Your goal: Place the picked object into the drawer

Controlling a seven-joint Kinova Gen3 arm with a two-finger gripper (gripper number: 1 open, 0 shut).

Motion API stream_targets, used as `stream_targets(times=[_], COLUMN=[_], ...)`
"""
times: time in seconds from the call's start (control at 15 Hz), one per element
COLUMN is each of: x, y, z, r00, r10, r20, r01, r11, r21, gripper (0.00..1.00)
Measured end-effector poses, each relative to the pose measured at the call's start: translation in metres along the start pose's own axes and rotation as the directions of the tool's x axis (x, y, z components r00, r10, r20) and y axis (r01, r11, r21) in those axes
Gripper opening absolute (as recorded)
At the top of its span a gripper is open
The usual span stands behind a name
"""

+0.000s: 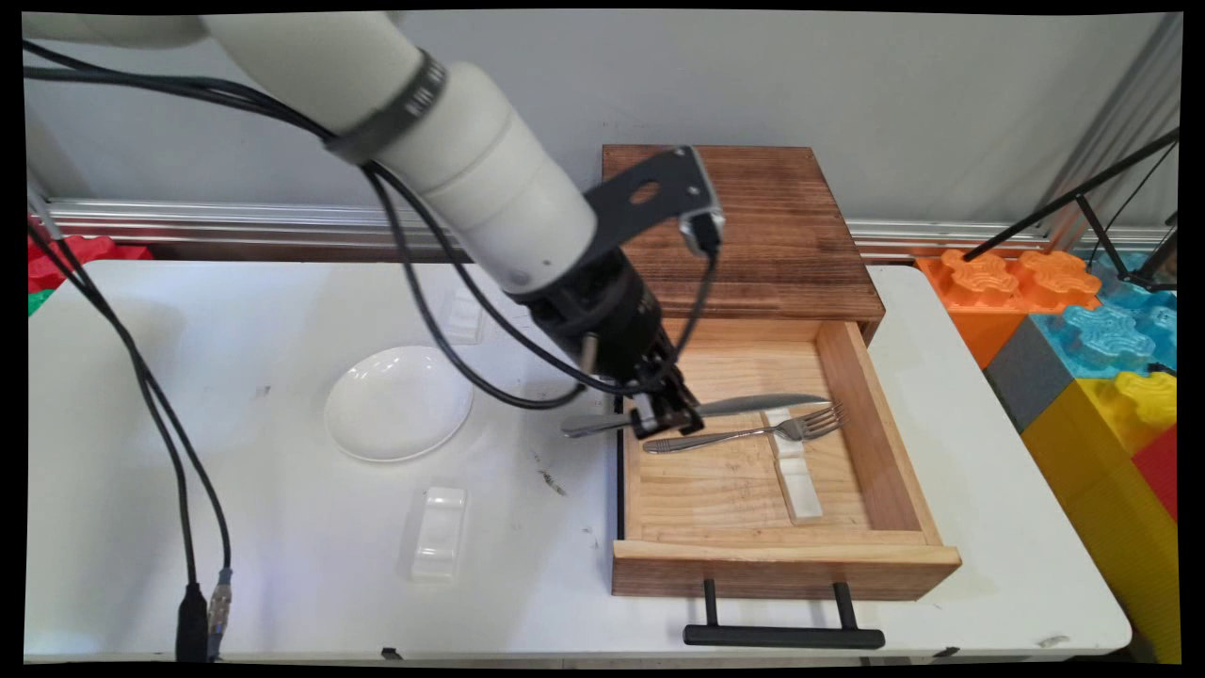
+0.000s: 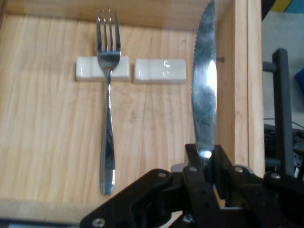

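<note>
My gripper (image 1: 666, 421) is shut on a table knife (image 1: 753, 406), held near where blade meets handle, over the left part of an open wooden drawer (image 1: 781, 557). In the hand view the gripper (image 2: 205, 159) clamps the knife (image 2: 204, 90), whose serrated blade points away along the drawer's side wall (image 2: 240, 71). A fork (image 1: 744, 433) lies in the drawer beside the knife, its neck on a white rest (image 1: 781, 421). The fork (image 2: 108, 109) crosses the left rest (image 2: 102, 69); the second rest (image 2: 160, 71) is bare, just left of the blade.
The drawer belongs to a dark wooden cabinet (image 1: 753, 226) at the back, and its black handle (image 1: 783, 636) reaches the table's near edge. A white plate (image 1: 398, 402) and two clear rests (image 1: 439, 532) (image 1: 463, 315) lie to the left. Coloured foam blocks (image 1: 1083, 330) stand right of the table.
</note>
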Motion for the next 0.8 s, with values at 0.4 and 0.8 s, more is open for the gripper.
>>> stream_targets(times=[0.4,0.8], x=[0.017,0.024], y=[0.002,0.002], z=[0.036,0.067], r00=[1.000,1.000], r10=[0.002,0.003], r20=[-0.012,-0.028], r01=[-0.002,-0.003], r11=[1.000,1.000], r21=[0.014,0.020], gripper=[0.00,0.00])
